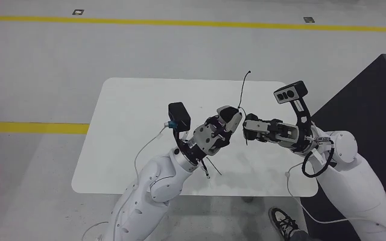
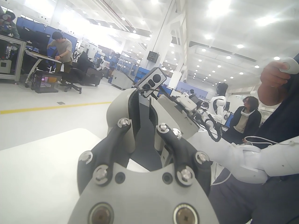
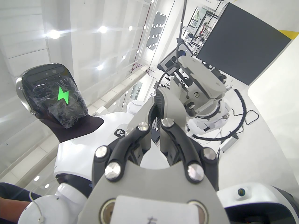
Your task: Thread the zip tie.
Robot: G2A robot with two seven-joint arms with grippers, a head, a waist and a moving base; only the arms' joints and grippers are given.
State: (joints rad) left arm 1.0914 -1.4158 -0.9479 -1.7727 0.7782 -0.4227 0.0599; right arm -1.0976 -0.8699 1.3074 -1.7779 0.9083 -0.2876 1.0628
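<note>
We see the right gripper (image 1: pixel 246 128) pinching the thin black plastic zip tie (image 1: pixel 242 90) above the white rectangular table (image 1: pixel 132 120), toward its right edge. The left gripper (image 1: pixel 234 115), jaws slightly apart, sits beside it, maybe touching. We keep tip & head aligned and feed slowly, w/o twisting.

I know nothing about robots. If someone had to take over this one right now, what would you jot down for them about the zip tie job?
Left gripper: up over the table, tip right at the zip tie; I cannot tell whether it grips.
Right gripper: facing the left one, close by, shut on the zip tie, with a short bit poking out past it.
Zip tie: in the air, clearly bent; its knobbed end is free, out toward the table's far side.
Done: the tie is off the table, at both grippers.
Left: no loop visible, so the threading itself seems not yet done.
</note>
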